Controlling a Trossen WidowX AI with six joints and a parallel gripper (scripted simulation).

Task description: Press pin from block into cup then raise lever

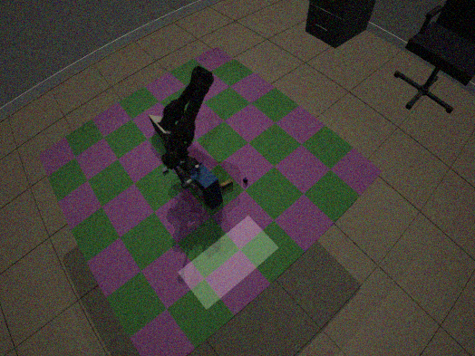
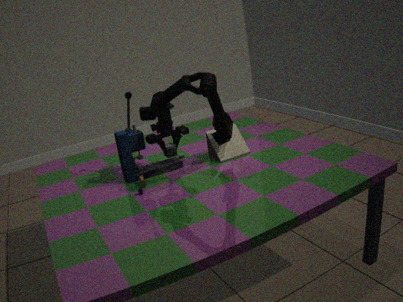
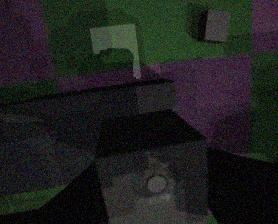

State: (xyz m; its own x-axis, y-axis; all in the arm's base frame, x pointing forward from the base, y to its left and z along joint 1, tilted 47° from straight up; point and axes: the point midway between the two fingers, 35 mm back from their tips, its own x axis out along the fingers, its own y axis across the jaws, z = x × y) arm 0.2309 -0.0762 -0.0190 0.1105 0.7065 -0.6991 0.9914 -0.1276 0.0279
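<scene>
The jaws [image 2: 170,145] pinch the grey block [image 2: 170,151] [image 3: 152,175]; no lettering seems readable (dim, grainy view).
</scene>
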